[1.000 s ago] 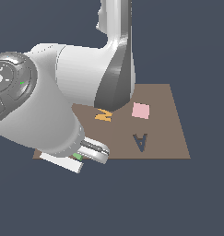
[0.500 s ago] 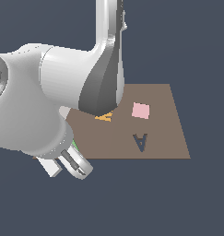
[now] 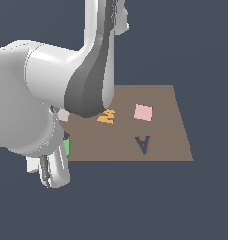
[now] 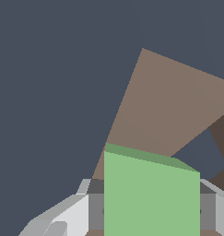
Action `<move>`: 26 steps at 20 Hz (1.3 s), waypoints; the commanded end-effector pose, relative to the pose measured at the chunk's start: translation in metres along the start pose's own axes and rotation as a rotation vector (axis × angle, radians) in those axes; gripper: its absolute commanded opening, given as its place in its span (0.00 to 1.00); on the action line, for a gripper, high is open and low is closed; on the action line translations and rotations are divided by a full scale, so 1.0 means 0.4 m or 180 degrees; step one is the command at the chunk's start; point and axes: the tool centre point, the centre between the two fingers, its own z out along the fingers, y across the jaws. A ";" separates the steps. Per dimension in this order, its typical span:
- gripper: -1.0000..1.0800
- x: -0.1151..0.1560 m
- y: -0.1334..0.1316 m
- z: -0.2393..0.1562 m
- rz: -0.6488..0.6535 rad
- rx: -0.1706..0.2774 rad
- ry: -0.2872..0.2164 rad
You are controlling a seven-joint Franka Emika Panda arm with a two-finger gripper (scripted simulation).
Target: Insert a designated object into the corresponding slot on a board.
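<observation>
Dark slate-blue void surrounds the brown board [image 3: 162,140]; no counter is visible under it.

Listing runs from the exterior view's left to its right.

1. Arm body: fills that side and hides the board's near corner from you.
2. Green tile [image 4: 150,193]: gripped between the fingers [image 4: 97,209], which are closed on its sides. It hangs above the board's edge. In the exterior view only a sliver [image 3: 67,146] shows.
3. Orange M [image 3: 106,115]: lies flat on the board.
4. Pink square [image 3: 143,112]: lies flat, apart from the M.
5. A-shaped cutout [image 3: 142,144]: not your target.
6. Slot [image 4: 203,154]: dark, diamond-set, just beyond the tile in the wrist view.

Handling note: you should probably carry the tile over the slot, turn it to match the diamond, then lower it level.
</observation>
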 end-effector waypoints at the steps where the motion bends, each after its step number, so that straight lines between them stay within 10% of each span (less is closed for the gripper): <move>1: 0.00 0.010 0.012 -0.002 0.0353 0.0002 0.0001; 26: 0.00 0.028 0.121 -0.009 0.2730 0.0001 -0.0003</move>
